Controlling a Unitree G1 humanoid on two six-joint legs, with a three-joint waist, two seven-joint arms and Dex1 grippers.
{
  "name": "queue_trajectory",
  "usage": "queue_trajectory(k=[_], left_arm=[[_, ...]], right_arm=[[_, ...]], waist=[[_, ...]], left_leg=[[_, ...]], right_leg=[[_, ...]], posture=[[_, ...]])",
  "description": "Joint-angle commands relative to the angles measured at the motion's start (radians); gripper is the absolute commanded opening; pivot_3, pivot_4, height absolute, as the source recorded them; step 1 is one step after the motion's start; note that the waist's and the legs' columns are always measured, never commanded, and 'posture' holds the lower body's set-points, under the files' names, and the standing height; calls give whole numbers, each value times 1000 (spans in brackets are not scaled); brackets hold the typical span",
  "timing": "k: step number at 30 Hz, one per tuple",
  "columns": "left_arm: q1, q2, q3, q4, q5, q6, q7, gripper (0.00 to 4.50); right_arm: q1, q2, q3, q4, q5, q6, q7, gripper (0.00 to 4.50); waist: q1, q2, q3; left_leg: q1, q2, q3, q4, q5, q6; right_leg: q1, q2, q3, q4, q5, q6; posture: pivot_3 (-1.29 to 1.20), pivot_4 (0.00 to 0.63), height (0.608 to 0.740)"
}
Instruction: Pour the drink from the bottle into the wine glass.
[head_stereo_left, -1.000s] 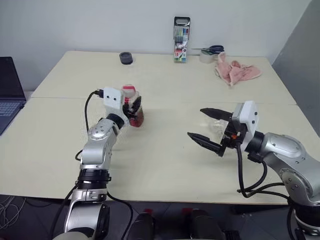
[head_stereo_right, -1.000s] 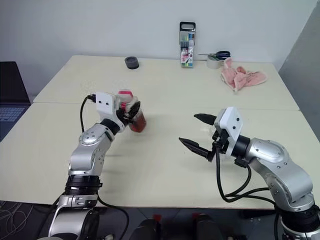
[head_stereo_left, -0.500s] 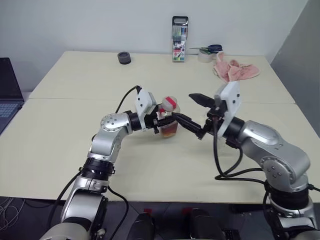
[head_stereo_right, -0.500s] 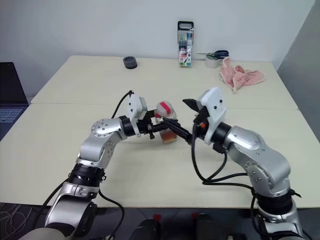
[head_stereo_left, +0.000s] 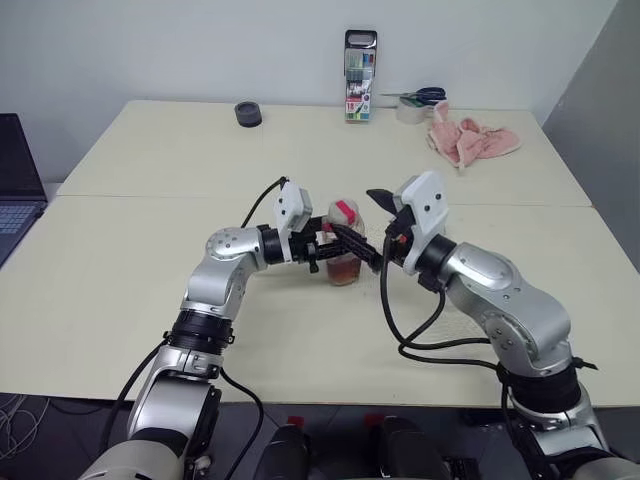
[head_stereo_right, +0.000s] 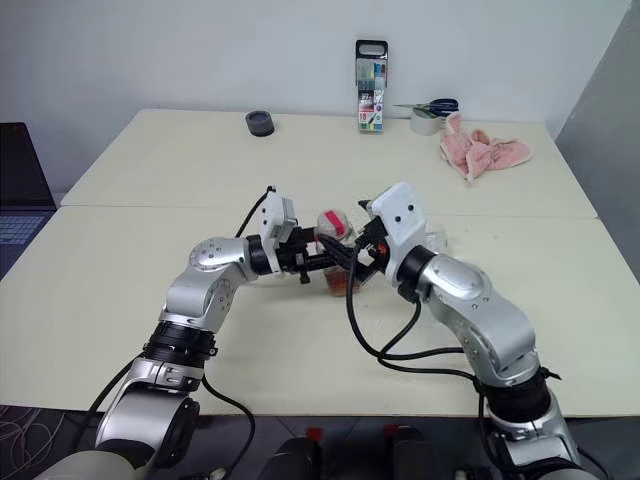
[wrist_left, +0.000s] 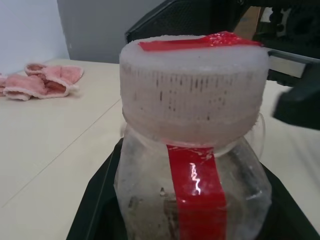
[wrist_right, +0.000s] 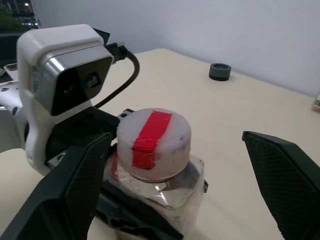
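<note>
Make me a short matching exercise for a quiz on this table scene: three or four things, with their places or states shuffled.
Things:
1. bottle
2. right gripper
3. pink cloth
4. marker case

Places or states:
A. upright at the table's far edge
B. open, fingers either side of the cap
C. held by the left gripper
D. crumpled at the far right corner

Pairs: 1-C, 2-B, 3-D, 4-A

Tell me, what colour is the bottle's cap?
The cap is white with a red band across its top; the right wrist view shows it best.
</note>
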Motion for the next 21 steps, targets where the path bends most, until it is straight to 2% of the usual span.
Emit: queue_trajectory(k=[1,2,5,10,11,14,17,21], left_arm=[[-12,4,24,-18,-19,-30,-17,1817],[-11,4,23,-18,-17,-31,-19,1817],[-6,7,22,-25,-15,-29,-19,1817],[1,12,19,-51,-18,-16,-16,1817],[1,12,18,-55,-19,-13,-15,1817],[-2,20,11,-74,-25,8,-27,1815],[2,34,-6,-107,-36,35,-62,1814],[-9,51,-19,-130,-41,53,-107,1804]], right_arm=[[-28,24,0,3,-27,-45,7,4500],[-29,29,0,8,-30,-49,11,4500],[-31,39,2,18,-40,-54,25,3861],[-36,40,15,25,-42,-55,63,2053],[-38,39,16,26,-41,-56,71,1846],[-63,5,38,42,-44,-93,155,1849],[-89,-81,52,81,-3,-165,365,1849],[-178,-211,19,241,40,-252,651,1849]], waist=[[0,0,0],[0,0,0],[0,0,0],[-1,0,0],[-1,0,0],[-1,0,0],[-4,1,1],[-6,2,2]], left_leg=[[0,0,0,0,0,0],[0,0,0,0,0,0],[0,0,0,0,0,0],[0,0,0,0,0,0],[0,0,0,0,0,0],[0,0,0,0,0,0],[0,0,0,0,0,0],[0,0,0,0,0,0]], right_leg=[[0,0,0,0,0,0],[0,0,0,0,0,0],[0,0,0,0,0,0],[0,0,0,0,0,0],[0,0,0,0,0,0],[0,0,0,0,0,0],[0,0,0,0,0,0],[0,0,0,0,0,0]], posture=[[0,150,740],[0,150,740],[0,150,740],[0,150,740],[0,150,740],[0,150,740],[0,150,740],[0,150,740]])
